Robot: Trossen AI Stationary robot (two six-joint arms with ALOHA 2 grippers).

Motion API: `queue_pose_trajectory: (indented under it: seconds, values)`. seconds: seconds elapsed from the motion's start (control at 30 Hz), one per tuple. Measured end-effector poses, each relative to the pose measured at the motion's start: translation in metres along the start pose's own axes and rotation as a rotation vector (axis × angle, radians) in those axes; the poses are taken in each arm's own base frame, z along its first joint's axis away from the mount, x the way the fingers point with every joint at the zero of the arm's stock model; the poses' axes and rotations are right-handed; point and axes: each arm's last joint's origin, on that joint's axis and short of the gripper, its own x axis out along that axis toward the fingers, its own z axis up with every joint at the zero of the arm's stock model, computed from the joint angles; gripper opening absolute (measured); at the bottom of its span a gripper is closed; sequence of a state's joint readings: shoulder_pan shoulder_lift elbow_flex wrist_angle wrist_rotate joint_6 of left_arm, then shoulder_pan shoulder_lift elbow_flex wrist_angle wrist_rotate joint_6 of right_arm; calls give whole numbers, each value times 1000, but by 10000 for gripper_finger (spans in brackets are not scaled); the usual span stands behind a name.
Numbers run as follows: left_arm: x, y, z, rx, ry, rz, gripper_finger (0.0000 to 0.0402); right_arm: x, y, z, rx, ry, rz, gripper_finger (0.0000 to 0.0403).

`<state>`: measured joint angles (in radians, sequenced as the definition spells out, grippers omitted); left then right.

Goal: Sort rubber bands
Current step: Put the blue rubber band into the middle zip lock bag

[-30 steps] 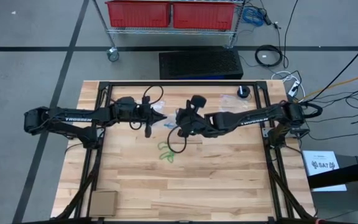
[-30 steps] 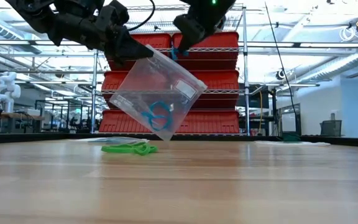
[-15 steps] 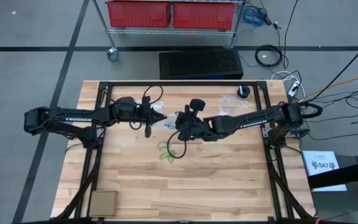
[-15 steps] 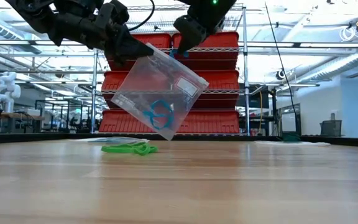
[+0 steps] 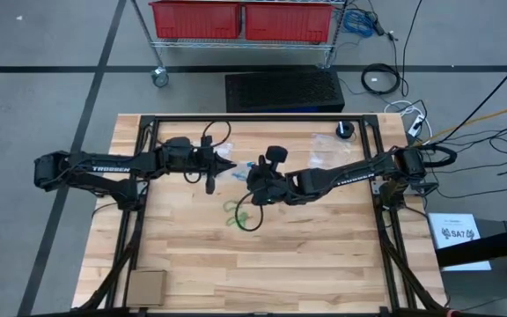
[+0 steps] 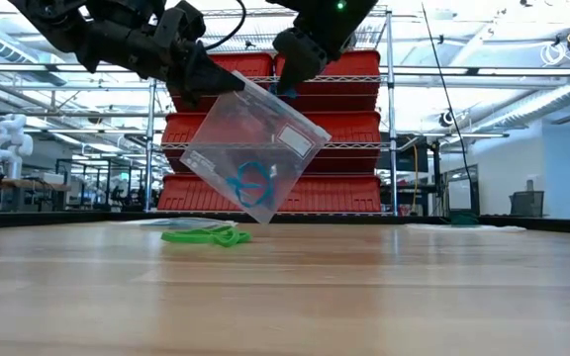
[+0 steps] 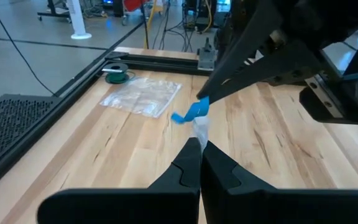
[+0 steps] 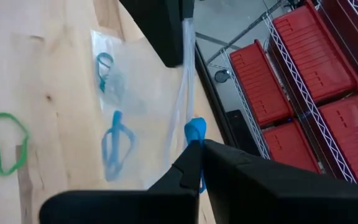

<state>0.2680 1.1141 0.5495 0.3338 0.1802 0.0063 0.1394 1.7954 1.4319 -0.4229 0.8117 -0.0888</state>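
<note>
1. Low view: clear plastic bag [image 6: 253, 148] hangs tilted above the table [image 6: 364, 297], blue rubber bands [image 6: 252, 182] inside.
2. Left gripper [image 6: 209, 83] pinched tight on the bag's upper edge.
3. Right gripper [image 6: 287, 87] clamped on a blue rubber band [image 8: 195, 132] at the bag's mouth.
4. Green rubber bands [image 6: 204, 235] lie on the wood below the bag.
5. Second clear bag [image 7: 142, 95] lies flat farther off.

clear bag [image 6: 250, 153] held aloft, blue bands [image 6: 252, 182] inside, green bands [image 6: 204, 235] on table [image 6: 364, 297]
</note>
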Motion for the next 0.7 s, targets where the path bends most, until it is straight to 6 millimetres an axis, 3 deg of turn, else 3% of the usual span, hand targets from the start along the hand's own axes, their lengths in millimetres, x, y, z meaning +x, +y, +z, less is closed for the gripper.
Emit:
queue_pose_trajectory:
  seconds: [0.7]
  values:
    - [0, 0, 0, -3, 4, 6, 0, -7, 7, -5, 18, 34, 11, 0]
